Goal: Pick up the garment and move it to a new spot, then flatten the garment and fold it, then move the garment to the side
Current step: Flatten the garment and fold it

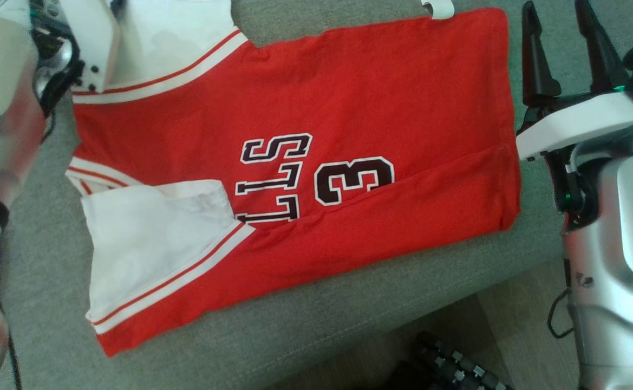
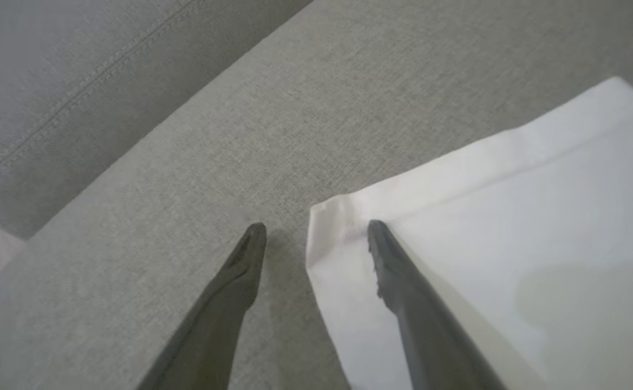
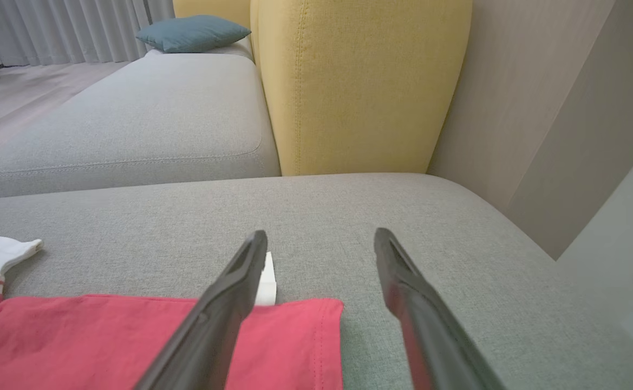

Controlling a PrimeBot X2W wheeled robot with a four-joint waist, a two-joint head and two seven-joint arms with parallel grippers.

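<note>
- Two pincers are in view, both with fingers spread apart and holding nothing.
- Left pincer (image 2: 316,226): one finger is over the corner of the garment's white sleeve (image 2: 511,244), the other over the bare grey sofa cushion (image 2: 186,135). I cannot tell whether the tips touch.
- Right pincer (image 3: 321,234): it hangs at the garment's hem end. One finger is over the red hem corner and the other over bare cushion, with a small white tag (image 3: 266,281) just past the hem.
- Red garment (image 1: 294,108): it lies spread on the cushion, and its near long edge is folded onto the front, covering part of the dark lettering (image 1: 316,173).
- Behind the cushion is a yellow backrest (image 3: 359,81).
</note>
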